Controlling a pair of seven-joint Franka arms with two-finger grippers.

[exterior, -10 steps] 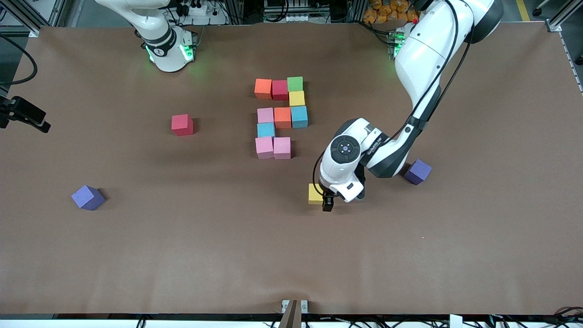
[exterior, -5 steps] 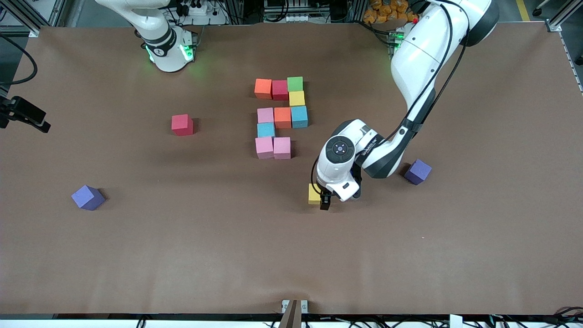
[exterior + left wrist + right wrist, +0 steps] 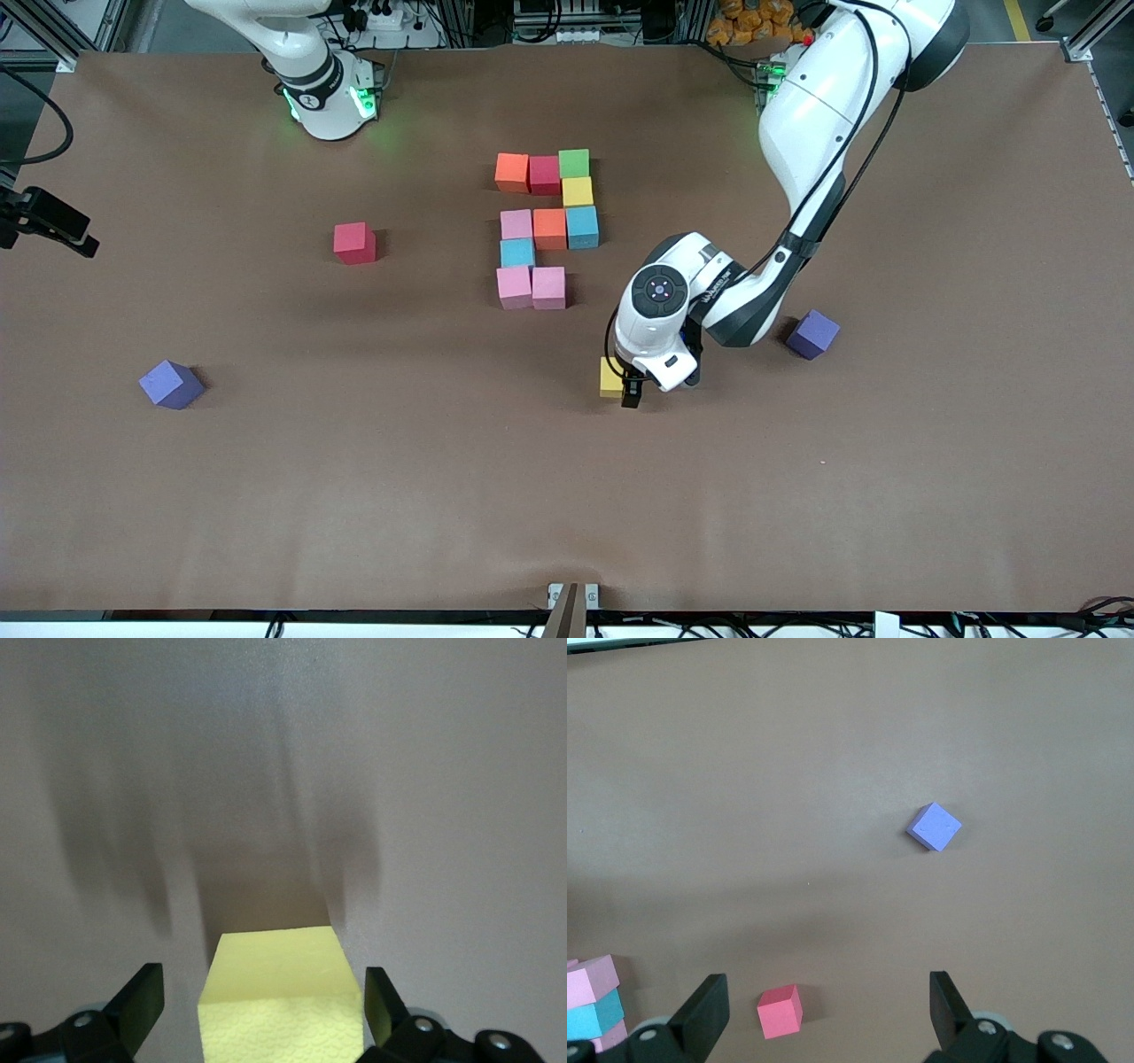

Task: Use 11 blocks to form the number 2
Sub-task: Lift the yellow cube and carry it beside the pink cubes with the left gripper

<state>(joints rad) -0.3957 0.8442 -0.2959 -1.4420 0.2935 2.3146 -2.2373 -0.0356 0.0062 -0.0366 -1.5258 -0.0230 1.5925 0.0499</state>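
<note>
Front view: we log the left gripper (image 3: 631, 387) low over the brown table (image 3: 354, 496), at a loose yellow block (image 3: 609, 377). In the left wrist view the same yellow block (image 3: 279, 997) sits between the fingers (image 3: 142, 1003), with a gap of table showing on each side, so the fingers stand apart and are not clamped on it. Its faces are matte and finely grained, its edges crisp and square, and it casts a soft shadow on the paper-like table cover.

The unfinished number 2 (image 3: 547, 230) lies farther from the front camera than the left gripper, toward the right arm's end of the table. We count ten touching cubes in it: orange (image 3: 511, 172), dark red and green (image 3: 574, 163) in the row nearest the bases; a yellow one below the green; then pink, orange and light blue (image 3: 582, 227); a light blue alone; and two pink (image 3: 532, 288) in the row nearest the camera. All are plain solid-colour cubes of equal size.

A red block (image 3: 354, 243) stands alone, well apart from the gripper toward the right arm's end. One purple cube (image 3: 812, 334) sits near the left arm's elbow, another (image 3: 170, 385) well apart at the right arm's end.

The right arm waits; the right gripper (image 3: 828, 1014) hangs high with fingers apart, well to one side of the red block (image 3: 780, 1011).
</note>
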